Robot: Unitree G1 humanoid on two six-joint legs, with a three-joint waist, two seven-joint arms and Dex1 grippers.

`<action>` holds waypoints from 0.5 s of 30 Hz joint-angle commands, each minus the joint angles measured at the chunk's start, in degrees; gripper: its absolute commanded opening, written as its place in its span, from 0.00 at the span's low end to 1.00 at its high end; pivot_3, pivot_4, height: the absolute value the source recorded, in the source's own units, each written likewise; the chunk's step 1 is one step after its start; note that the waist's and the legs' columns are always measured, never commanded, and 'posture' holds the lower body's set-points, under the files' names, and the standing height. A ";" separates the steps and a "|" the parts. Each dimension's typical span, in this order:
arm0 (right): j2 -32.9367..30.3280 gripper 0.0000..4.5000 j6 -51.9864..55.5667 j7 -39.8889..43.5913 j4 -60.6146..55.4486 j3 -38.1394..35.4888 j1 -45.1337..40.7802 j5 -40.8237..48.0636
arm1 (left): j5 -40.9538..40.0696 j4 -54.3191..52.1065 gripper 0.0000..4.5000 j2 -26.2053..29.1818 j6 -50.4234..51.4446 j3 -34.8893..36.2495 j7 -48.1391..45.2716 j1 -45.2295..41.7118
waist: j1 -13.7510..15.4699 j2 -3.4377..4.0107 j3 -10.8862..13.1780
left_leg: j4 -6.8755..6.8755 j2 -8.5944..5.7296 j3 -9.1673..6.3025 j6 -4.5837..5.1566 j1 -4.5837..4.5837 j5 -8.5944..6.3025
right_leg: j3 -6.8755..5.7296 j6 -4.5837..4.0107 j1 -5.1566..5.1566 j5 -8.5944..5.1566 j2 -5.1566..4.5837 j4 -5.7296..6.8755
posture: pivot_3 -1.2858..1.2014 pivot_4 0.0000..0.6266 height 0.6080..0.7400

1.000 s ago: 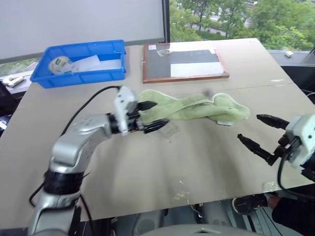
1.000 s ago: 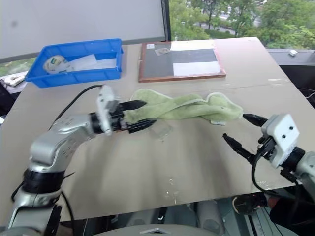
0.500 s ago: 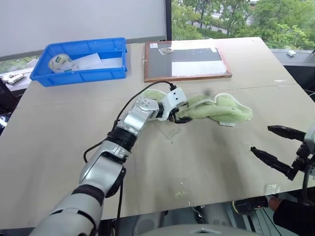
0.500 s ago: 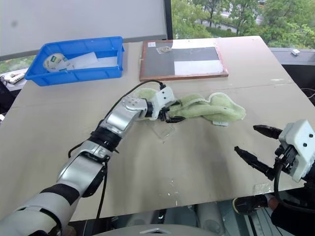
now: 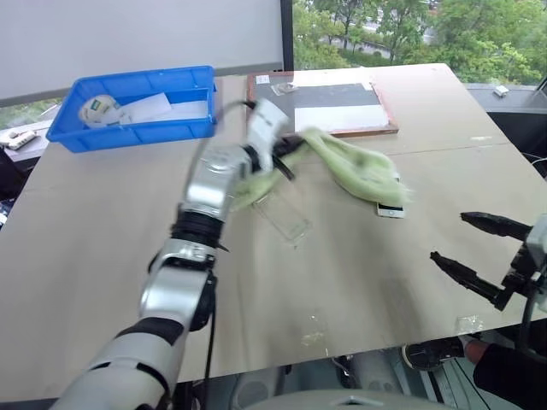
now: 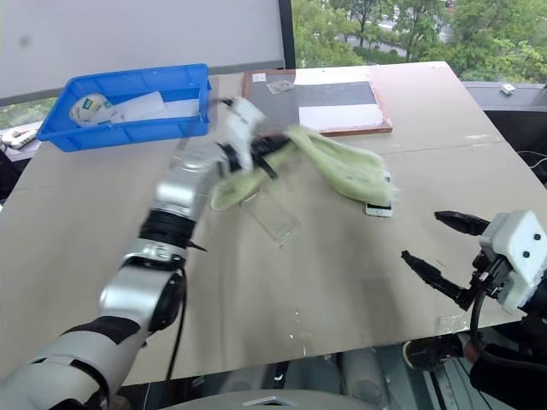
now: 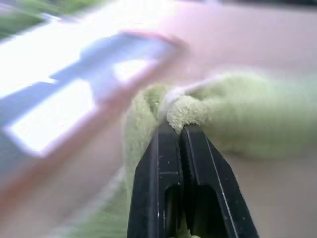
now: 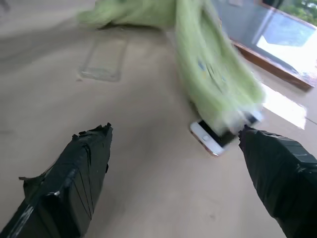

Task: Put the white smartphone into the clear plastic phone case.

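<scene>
My left gripper (image 5: pixel 285 155) is shut on a fold of the green towel (image 5: pixel 350 175) and holds it lifted off the table; in the left wrist view its fingertips (image 7: pixel 174 133) pinch the cloth. The towel's far end still drapes over the white smartphone (image 5: pixel 391 208), of which one white end (image 8: pixel 212 139) sticks out. The clear plastic phone case (image 5: pixel 286 218) lies flat on the table just below the left gripper. My right gripper (image 5: pixel 446 236) hovers open and empty near the table's right front, short of the phone.
A blue bin (image 5: pixel 128 131) with paper and a tape roll sits at the back left. A dark wood-framed board (image 5: pixel 325 104) lies at the back middle, just behind the lifted towel. The table's front edge (image 5: pixel 342 346) runs close below my right gripper.
The left gripper closed on the towel and swung it up and toward the back, pulling it off the case and baring one end of the phone. The right gripper drew away a little, to the right and toward the front edge.
</scene>
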 commanded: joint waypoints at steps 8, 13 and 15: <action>-0.04 1.00 -3.37 0.55 3.61 10.25 -9.07 -0.56 | -3.20 -9.14 0.01 16.27 5.95 17.62 7.17 9.93 | 0.86 -0.07 0.01 | 0.06 -0.07 -0.01 -0.01 -0.01 0.01 | -0.06 -0.06 0.03 0.05 -0.02 0.00 | 0.52 0.24 1.00; -0.77 1.00 -3.01 0.85 4.42 11.82 -11.51 -0.48 | -6.09 -10.07 0.01 19.58 4.59 19.93 0.40 19.93 | 1.69 -0.07 0.00 | 0.07 -0.08 0.05 -0.02 -0.02 0.01 | -0.11 -0.08 0.05 0.05 -0.05 0.00 | 0.52 0.24 1.00; -0.79 1.00 -2.48 0.21 4.24 12.71 -12.37 -0.62 | -5.53 -7.03 0.01 19.98 3.04 22.20 2.47 22.99 | 1.55 -0.05 0.00 | 0.05 -0.06 0.07 -0.02 0.02 0.01 | -0.06 -0.09 0.04 0.05 -0.05 0.00 | 0.52 0.24 1.00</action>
